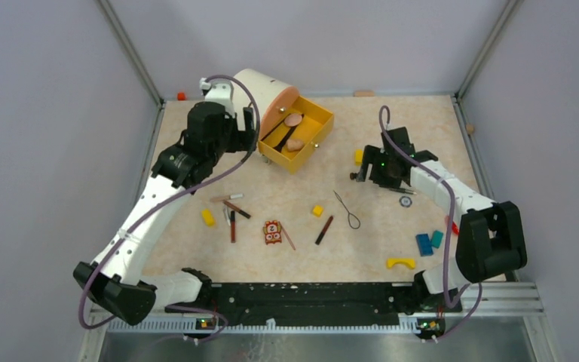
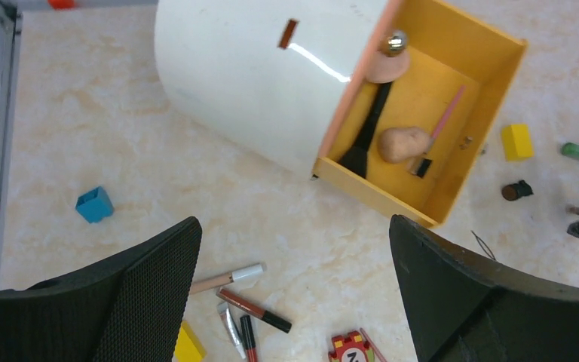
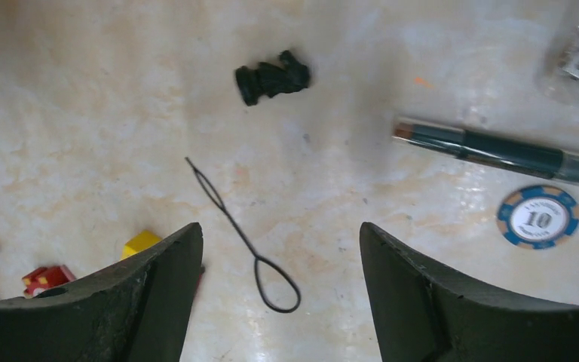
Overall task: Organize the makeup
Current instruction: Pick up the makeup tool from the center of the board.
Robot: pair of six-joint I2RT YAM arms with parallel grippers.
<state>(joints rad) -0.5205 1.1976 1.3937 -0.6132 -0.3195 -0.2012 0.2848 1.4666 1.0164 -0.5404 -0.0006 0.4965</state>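
The table (image 1: 392, 121) was pale and marbled. At its far left a white drum (image 1: 260, 89) lay on its side, with a yellow drawer (image 2: 490, 98) pulled out of it toward the middle. The left gripper (image 2: 294, 226) hung above the table just in front of the drum, its jaws wide apart and holding nothing. The right gripper (image 3: 280, 230) hung over the right half of the table, its jaws also apart with nothing between them.

Some of the makeup lay in the drawer. A black brush (image 2: 369, 128) lay along the drum side and a pink stick (image 2: 446, 113) along the other. One puff (image 2: 403, 143) sat between them, and a second puff (image 2: 388, 68) sat at the back by the knob.

The rest lay loose on the table. A cluster of sticks (image 1: 231, 209) lay left of centre, near the left gripper. A brown stick (image 1: 324, 229) lay to the right of a toy (image 1: 273, 232). The loop (image 3: 241, 234) lay near the brown stick and showed between the right gripper's fingers in the wrist view.

A dark pencil (image 3: 497, 151) lay at the right of that view, with a blue chip (image 3: 537, 217) just beside it and a black lump (image 3: 271, 75) farther off. Yellow blocks (image 1: 317, 210) were scattered among the sticks.
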